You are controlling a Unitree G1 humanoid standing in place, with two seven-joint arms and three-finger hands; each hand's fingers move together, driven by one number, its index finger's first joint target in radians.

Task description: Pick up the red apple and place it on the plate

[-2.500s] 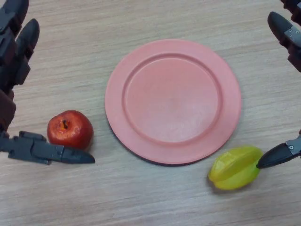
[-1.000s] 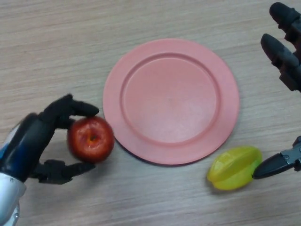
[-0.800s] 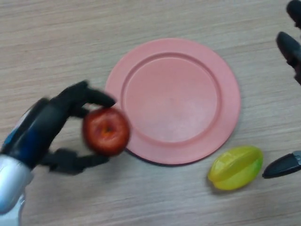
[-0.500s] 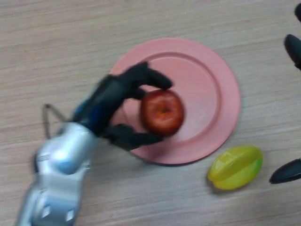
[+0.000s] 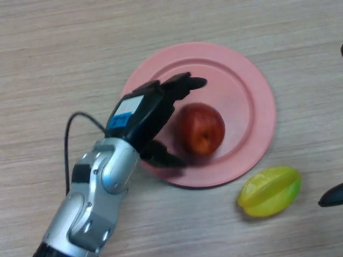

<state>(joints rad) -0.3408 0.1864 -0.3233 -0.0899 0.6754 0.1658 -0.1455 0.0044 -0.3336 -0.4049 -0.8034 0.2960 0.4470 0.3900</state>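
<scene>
The red apple [image 5: 201,129] lies inside the well of the pink plate [image 5: 252,80], a little below its middle. My left hand [image 5: 144,115] reaches in from the lower left and sits just left of the apple. It is open: the fingers [image 5: 185,84] stretch straight past the apple's top and the thumb [image 5: 163,158] points out below it, neither curled round the fruit. Only a dark tip of my right hand [image 5: 332,198] shows at the right edge, with another sliver at the upper right edge, far apart from it.
A yellow starfruit [image 5: 269,190] lies on the wooden table just off the plate's lower right rim, close to the right hand's tip. My left forearm [image 5: 96,193] crosses the table below the plate's left side.
The left hand carried the apple from the table on the left onto the plate and its fingers have straightened off it. The right hand has drifted further out of view to the right.
</scene>
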